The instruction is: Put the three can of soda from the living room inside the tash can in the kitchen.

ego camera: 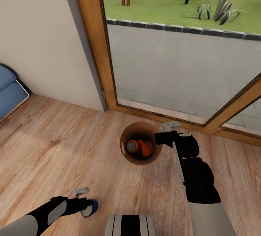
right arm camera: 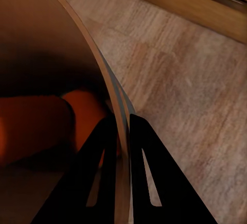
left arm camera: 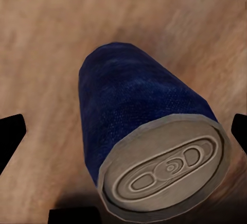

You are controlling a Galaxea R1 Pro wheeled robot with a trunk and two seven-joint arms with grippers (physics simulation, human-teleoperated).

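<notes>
On the living room's wood-plank floor (ego camera: 54,145), beside the wood-framed glass door (ego camera: 174,47), we pinch the rim of the tash can (ego camera: 125,152) with our right claw (ego camera: 160,137), one finger inside the wall and one outside, seemingly to carry it. Two orange cans of soda (ego camera: 139,147) already lie inside. Our left claw (ego camera: 84,202) is open around the dark blue can (left arm camera: 139,105), presumably to drop it in; we read no brand or writing on it.

- Warm wood-plank floor (ego camera: 54,145) across the lower frame
- Plain beige wall (ego camera: 40,37) at upper left
- Wood-framed glass door (ego camera: 174,62) at upper right, showing grey paving, lawn and plants outside
- Blue sofa (ego camera: 9,91) corner at the left edge
</notes>
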